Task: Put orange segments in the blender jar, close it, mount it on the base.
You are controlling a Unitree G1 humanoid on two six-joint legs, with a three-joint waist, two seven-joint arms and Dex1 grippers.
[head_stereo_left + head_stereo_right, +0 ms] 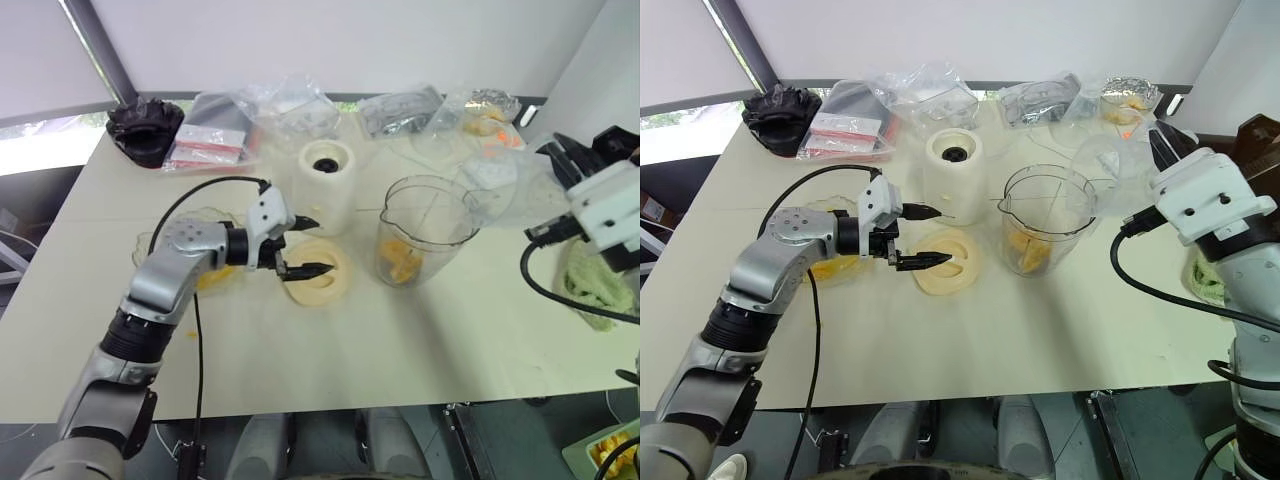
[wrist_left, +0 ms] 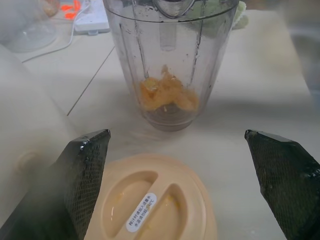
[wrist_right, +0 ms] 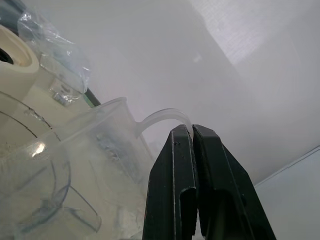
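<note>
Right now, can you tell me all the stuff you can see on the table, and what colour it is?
blender jar: one, clear, middle of the table, open on top.
orange segments: a small heap, yellow-orange, at the jar's bottom.
base: one, cream-white with a dark socket on top, just left of the jar.
lid: one, cream, flat on the table in front of the base.
plastic bags: several, clear, along the far edge.
dark crinkled object: one, black, far left corner.
green cloth: one, pale green, right edge.
left tool: open, black fingers, hovering over the lid.
right tool: shut, black fingers, raised at the right, holding a clear plastic cup by its handle.
</note>
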